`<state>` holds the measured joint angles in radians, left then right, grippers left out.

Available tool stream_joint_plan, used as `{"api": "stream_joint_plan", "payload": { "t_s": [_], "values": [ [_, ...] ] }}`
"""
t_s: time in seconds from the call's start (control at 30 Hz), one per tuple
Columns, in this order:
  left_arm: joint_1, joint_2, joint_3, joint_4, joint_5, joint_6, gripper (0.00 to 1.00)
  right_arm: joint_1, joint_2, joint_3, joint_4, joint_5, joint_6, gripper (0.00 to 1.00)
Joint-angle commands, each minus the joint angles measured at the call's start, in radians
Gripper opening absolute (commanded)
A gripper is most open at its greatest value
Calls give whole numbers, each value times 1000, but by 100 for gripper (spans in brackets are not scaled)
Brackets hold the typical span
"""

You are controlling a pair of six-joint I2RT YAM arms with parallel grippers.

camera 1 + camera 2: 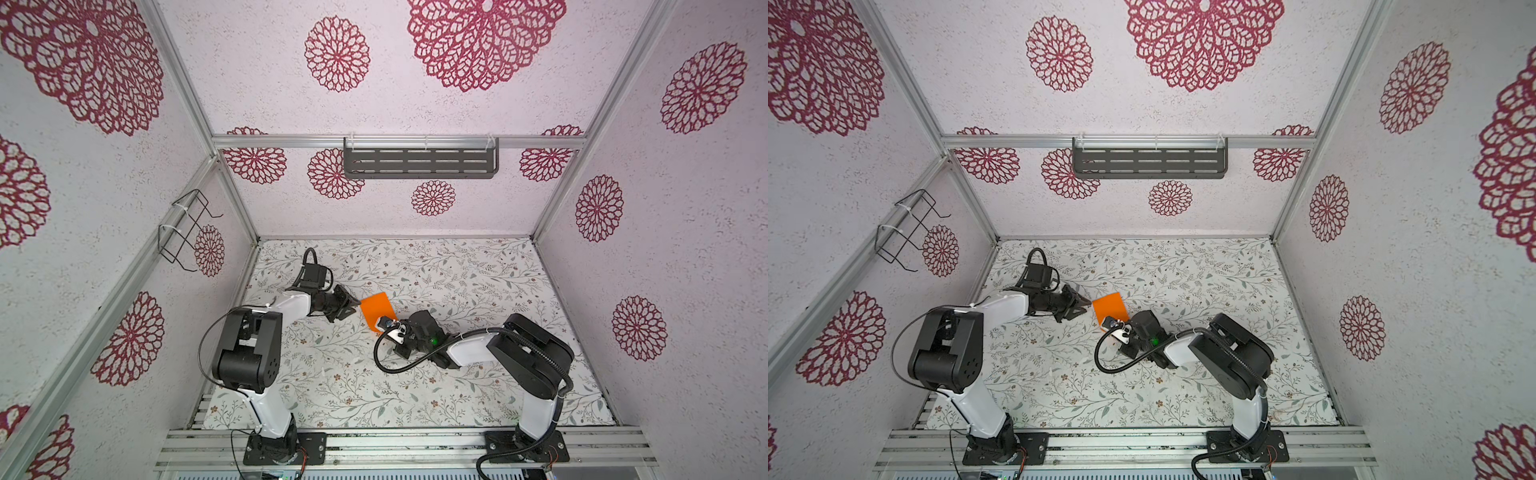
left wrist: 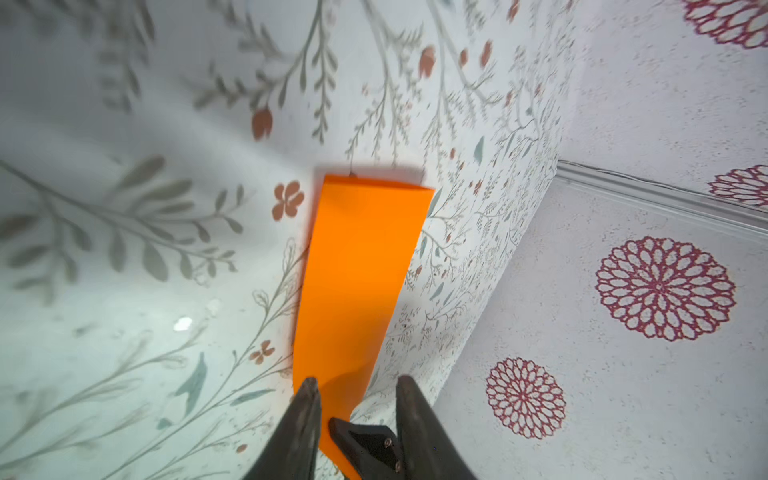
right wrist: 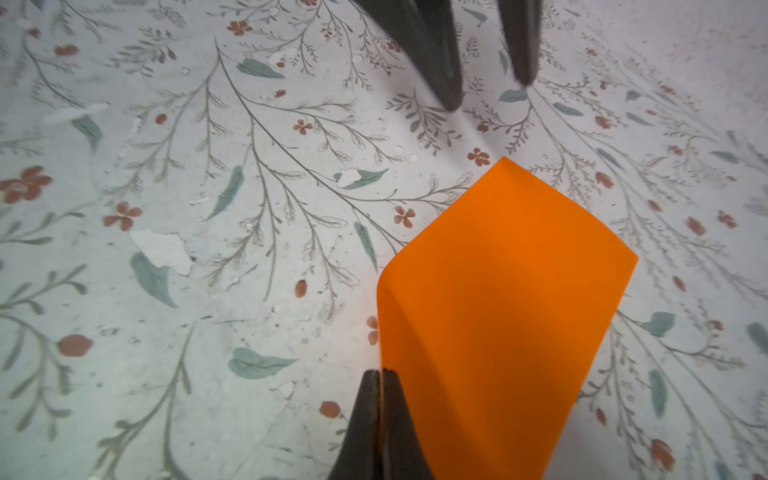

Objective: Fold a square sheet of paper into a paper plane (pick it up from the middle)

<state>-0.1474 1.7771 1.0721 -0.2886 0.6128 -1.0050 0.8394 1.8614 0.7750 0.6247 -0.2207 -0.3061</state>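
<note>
3 rosette-printed walls (image 1: 395,104) surround the floral tabletop (image 1: 478,282) and the orange paper (image 1: 376,309).

Bright orange sheet of paper (image 1: 376,311), a slightly curled narrow rectangle, near mid tabletop (image 1: 457,374).

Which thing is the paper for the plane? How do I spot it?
Find the table with the leafy pattern. Near its middle, the right gripper pinches a sheet of paper. It's the only plain, bright orange thing there.
</note>
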Motion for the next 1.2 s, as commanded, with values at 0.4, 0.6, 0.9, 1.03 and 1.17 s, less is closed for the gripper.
{"api": "stream_joint_plan", "payload": {
  "t_s": [0.4, 0.6, 0.9, 1.03, 1.17],
  "values": [
    [-171, 252, 265, -217, -103, 232, 22, -70, -17, -28, 160, -278, 363, 0],
    [-191, 327, 342, -296, -143, 289, 18, -86, 4, -16, 170, -321, 411, 0],
    [-212, 398, 413, -422, -223, 354, 12, -117, 57, 34, 128, -357, 512, 2],
    [-214, 411, 418, -433, -228, 367, 10, -136, 78, 66, 90, -368, 572, 4],
    [-216, 417, 417, -434, -229, 372, 9, -146, 95, 100, 49, -385, 608, 6]
  ]
}}
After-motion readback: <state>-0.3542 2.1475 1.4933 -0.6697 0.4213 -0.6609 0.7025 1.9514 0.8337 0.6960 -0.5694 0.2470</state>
